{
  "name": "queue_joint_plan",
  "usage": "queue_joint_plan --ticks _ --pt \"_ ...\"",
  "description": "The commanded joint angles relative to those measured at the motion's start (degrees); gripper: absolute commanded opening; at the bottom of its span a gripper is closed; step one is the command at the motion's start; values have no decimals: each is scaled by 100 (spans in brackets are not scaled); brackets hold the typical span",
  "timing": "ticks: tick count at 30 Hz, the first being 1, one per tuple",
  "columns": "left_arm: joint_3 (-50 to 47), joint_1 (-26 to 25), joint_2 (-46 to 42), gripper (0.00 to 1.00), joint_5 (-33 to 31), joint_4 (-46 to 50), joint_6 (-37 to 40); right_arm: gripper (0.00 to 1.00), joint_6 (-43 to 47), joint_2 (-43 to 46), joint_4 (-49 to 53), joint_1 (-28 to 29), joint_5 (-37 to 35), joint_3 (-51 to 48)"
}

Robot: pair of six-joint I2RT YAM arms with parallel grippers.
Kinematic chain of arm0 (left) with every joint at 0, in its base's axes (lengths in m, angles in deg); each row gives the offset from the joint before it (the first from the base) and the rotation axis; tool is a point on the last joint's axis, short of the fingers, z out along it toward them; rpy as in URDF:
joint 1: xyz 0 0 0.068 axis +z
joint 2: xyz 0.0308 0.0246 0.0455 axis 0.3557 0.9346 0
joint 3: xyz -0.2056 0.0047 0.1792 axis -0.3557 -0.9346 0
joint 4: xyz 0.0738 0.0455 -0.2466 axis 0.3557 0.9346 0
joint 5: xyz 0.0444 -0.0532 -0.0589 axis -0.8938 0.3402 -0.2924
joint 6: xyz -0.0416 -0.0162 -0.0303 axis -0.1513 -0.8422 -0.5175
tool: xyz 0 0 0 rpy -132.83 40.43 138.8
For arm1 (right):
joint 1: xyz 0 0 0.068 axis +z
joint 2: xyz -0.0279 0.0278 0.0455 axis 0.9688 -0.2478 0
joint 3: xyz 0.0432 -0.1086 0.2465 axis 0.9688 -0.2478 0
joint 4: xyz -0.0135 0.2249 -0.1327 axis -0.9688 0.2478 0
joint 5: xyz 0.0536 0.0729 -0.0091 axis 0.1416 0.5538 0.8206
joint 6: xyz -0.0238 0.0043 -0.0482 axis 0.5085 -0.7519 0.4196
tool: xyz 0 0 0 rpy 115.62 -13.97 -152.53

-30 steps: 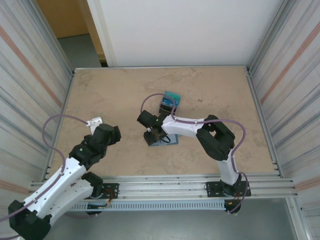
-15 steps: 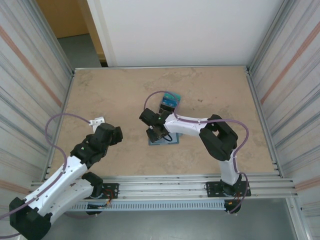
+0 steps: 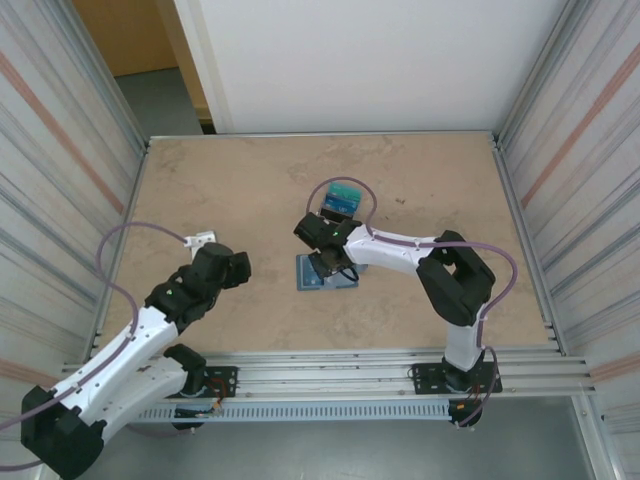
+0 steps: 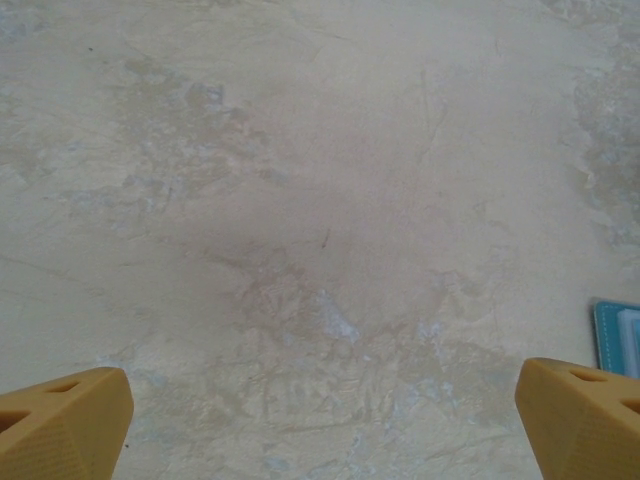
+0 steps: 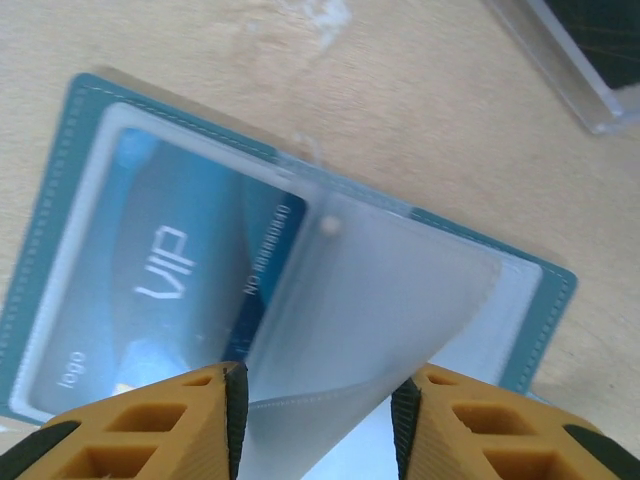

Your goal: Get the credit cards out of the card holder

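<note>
The card holder lies open and flat at mid-table, its teal stitched border facing up. A blue credit card marked VIP sits under the left clear pocket. My right gripper hangs right over the holder. Its jaws pinch the raised, bowed clear sleeve of the right half by its two edges. My left gripper hovers open over bare table to the holder's left, with nothing between its fingers. The holder's corner shows at the right edge of the left wrist view.
A small dark boxy tray with a teal card on top stands just behind the holder; its clear rim is close to the right gripper. Striped walls close in both sides, and a rail runs along the near edge.
The right gripper has slid to the right over the holder, uncovering its left half, and its jaws have narrowed on the sleeve. The left arm has crept slightly right and forward, still open.
</note>
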Motion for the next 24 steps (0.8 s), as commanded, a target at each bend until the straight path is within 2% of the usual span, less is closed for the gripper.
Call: queue_joint_plan --ticks 1,8,12,18,24 --pt "205 13 155 99 200 -271 132 43 -254 349 93 -104 -129 -242" --pt "282 -339 703 99 296 -699 329 42 -379 676 -23 -285 -133 -649" --pt "363 -695 1226 99 206 -940 427 41 -451 846 -114 -443 -37 -864" --pt "504 -1048 2095 99 421 -1453 644 39 -695 1224 -116 -642 122 -995" --pt "687 -1230 2829 99 450 -1685 671 42 -1139 1660 -506 -766 692 -1307"
